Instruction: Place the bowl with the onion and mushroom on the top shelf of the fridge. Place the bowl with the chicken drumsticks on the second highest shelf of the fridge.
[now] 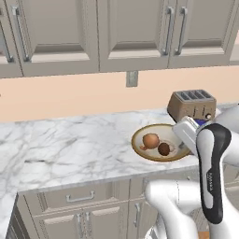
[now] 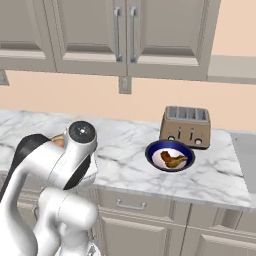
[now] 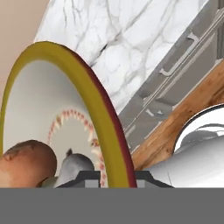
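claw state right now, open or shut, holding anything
Claw: shut on the rim of the yellow-rimmed white bowl that holds the orange-brown onion and the dark brown mushroom.

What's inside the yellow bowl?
In the yellow bowl sit an onion and a darker mushroom. The gripper grips its right rim, and the arm covers that edge.
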